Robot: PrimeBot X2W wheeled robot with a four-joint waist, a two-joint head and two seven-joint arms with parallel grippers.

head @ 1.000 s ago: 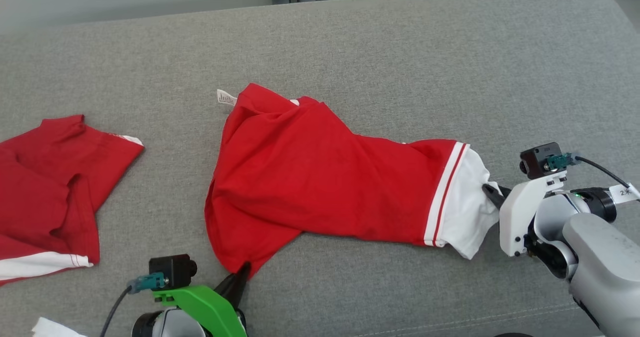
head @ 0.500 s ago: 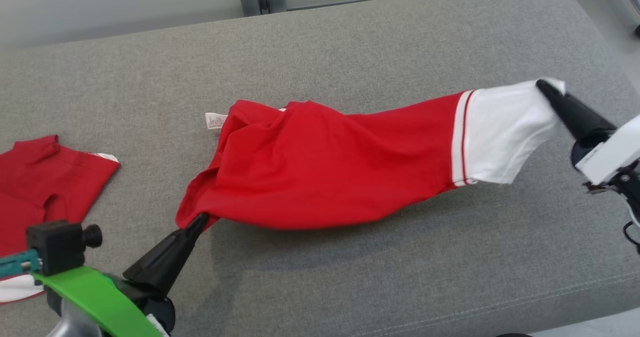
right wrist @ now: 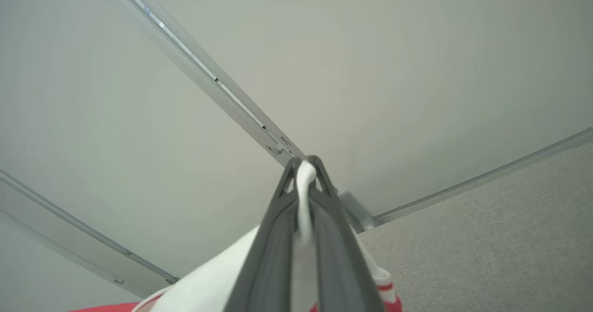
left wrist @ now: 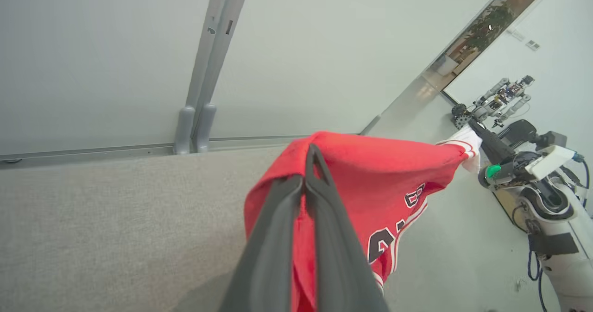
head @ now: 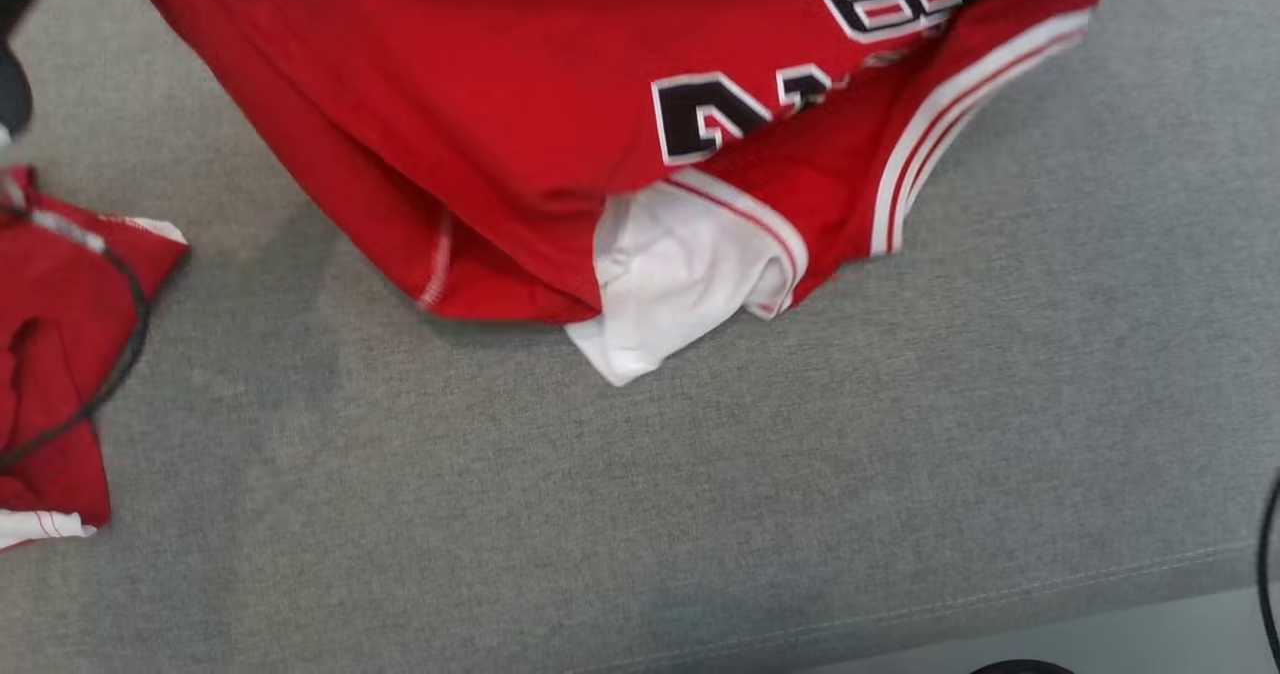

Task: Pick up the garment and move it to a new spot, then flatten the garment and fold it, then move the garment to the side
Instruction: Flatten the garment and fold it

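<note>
**Grey sofa seat, red jersey hanging stretched above it**

A grey woven-fabric sofa seat (head: 700, 504) is lying below me, and a pale panelled wall (left wrist: 92, 48) with a grey metal post (left wrist: 211, 71) is standing behind it. I am holding the red sports jersey with white trim and black lettering (head: 480, 104) up between both arms, so it is hanging spread across the top of the head view. My left end effector (left wrist: 313, 152) is clenching a red edge of the jersey, the cloth bunching around its two dark fingers. My right end effector (right wrist: 305, 166) is pinching a white corner, with a strip of white fabric showing between its closed fingertips. The jersey's lowest part, a folded white panel (head: 670, 284), is drooping close to the seat; I cannot tell whether it is touching. A second red garment with a white hem (head: 50, 374) is lying crumpled on the seat at my left, apart from the jersey, with a thin black cable (head: 125, 324) crossing in front of it.
</note>
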